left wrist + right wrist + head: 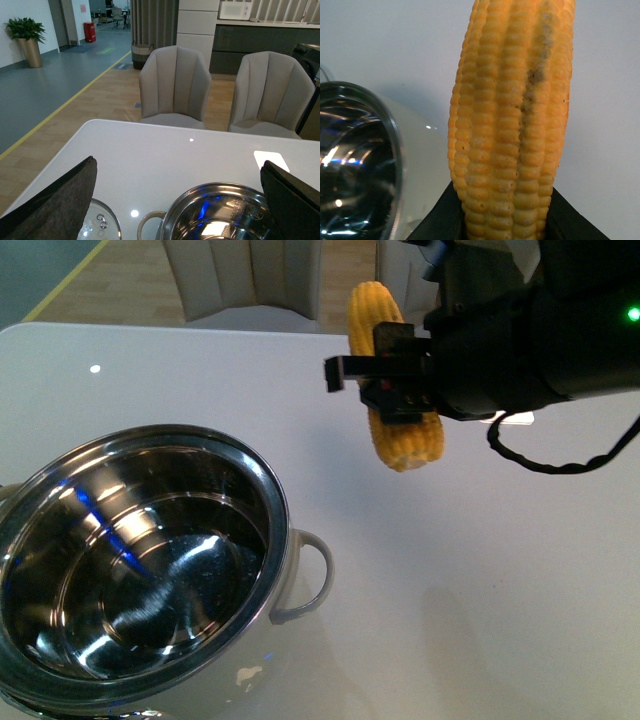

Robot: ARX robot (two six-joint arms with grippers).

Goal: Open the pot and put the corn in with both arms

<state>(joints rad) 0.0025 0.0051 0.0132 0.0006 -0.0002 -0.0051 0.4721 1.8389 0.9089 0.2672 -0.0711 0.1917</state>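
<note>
The pot (283,515) stands open at the table's near left, shiny and empty inside, with a grey loop handle (312,575). My right gripper (392,375) is shut on the corn (405,445) and holds it upright in the air, above the table and to the right of the pot and beyond it. In the right wrist view the corn (512,115) fills the middle between the black fingers (437,222), with the pot (395,150) beside it. My left gripper (175,200) is open and empty, held up on the near side of the pot (220,186). The glass lid (102,222) lies on the table beside the pot.
The white table (500,590) stretches to the right of the pot. Two beige chairs (175,85) (272,90) stand beyond the table's far edge. A black cable (560,465) hangs under the right arm.
</note>
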